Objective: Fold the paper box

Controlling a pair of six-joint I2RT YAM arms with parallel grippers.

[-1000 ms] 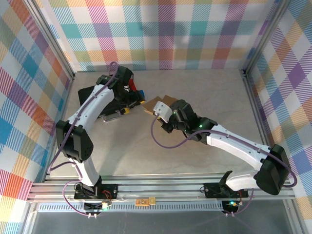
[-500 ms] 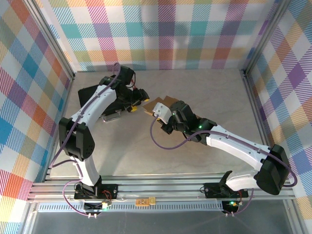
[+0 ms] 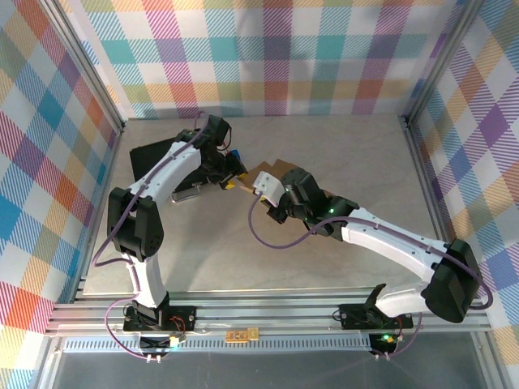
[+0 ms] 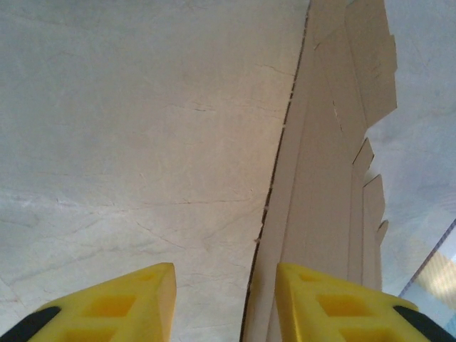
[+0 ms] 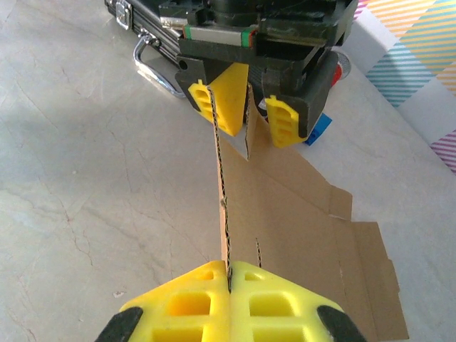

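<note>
You have bright, even light from above, with soft shadows on the table [image 3: 203, 259]. Up close, the left gripper [image 4: 222, 306] looks blurred.

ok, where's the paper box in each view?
Top external: paper box mid-table, right of the black case.
Left wrist: paper box right of centre, running top to bottom.
Right wrist: paper box centre, right claw pinching its near edge.
Shared landmark: left claw, jaws either side of the box edge.
</note>
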